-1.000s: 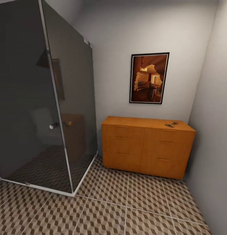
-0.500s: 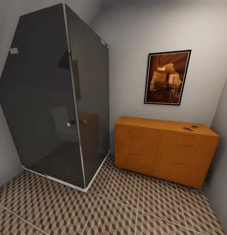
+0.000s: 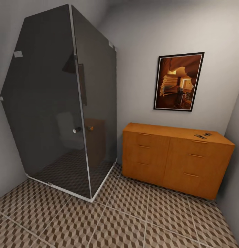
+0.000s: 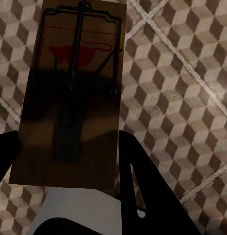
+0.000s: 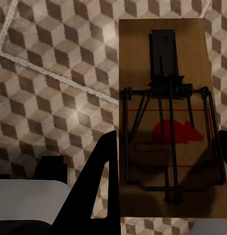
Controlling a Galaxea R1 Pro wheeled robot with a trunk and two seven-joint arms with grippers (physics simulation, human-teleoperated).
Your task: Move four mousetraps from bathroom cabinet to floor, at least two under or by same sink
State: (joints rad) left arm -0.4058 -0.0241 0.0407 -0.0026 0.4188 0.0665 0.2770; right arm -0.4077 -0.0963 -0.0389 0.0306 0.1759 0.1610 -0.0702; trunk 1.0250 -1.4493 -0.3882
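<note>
Already the head view has swung left, sliding the cabinet (image 3: 177,160) toward the right of the frame, two mousetraps (image 3: 203,135) left on its top. Each arm carries one: the left gripper (image 4: 69,161) grasps a trap (image 4: 74,93), the right gripper (image 5: 162,186) another (image 5: 167,122), above the bathroom floor (image 3: 116,224). A sink comes next, I'd guess.

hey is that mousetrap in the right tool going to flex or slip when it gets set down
Probably stiff: the mousetrap looks like a flat wooden board. Likely light for its size. It may slip or twist, since the right tool seems to pinch only its thin edges.
</note>
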